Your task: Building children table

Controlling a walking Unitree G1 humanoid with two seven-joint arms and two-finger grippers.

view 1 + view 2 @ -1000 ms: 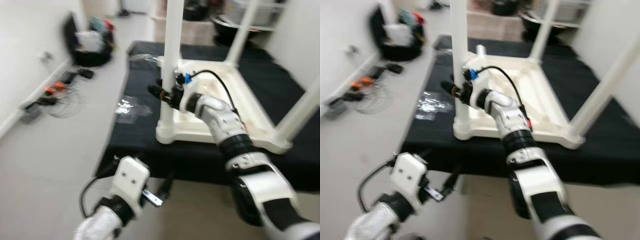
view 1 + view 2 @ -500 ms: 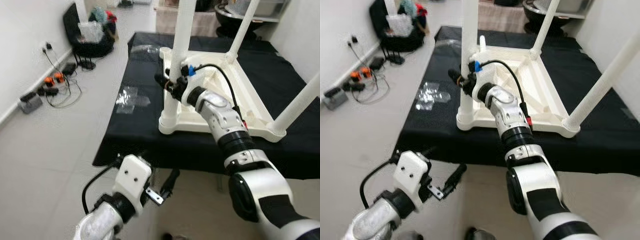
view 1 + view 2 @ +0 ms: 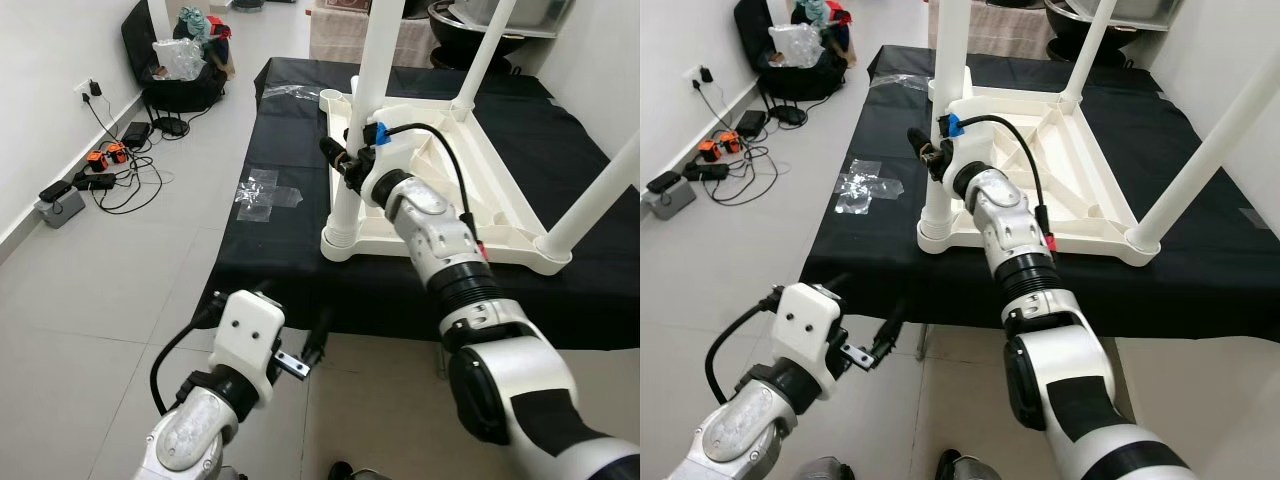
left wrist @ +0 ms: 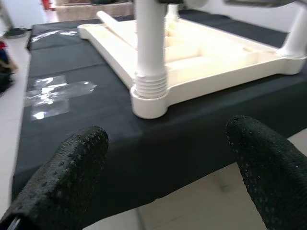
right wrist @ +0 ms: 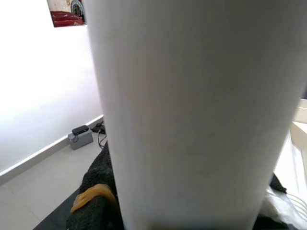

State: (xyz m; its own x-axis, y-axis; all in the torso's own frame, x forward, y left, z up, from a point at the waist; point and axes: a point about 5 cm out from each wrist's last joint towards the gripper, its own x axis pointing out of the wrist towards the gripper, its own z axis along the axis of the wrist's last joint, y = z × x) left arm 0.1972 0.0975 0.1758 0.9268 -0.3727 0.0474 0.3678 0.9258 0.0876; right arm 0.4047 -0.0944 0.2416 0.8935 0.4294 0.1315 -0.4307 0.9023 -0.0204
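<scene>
Right gripper [image 3: 340, 160] on the near-left leg [image 3: 362, 110] of the upturned table [image 3: 440, 215]; leg axis vertical
Table lies top-down on the black-covered desk [image 3: 270, 250]; the leg stands upright in its corner socket, and the right fingers [image 5: 96, 201] straddle it partway up, seemingly pinching it. Left gripper [image 4: 163, 158] hangs low below the desk's near edge, fingers spread, empty, well apart; right arm is nearer

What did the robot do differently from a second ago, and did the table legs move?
Mostly the camera steadied and shifted. The left gripper drew in closer under the black platform's edge. The right gripper stays clamped on the near table leg, and the upside-down white table lies where it was.
</scene>
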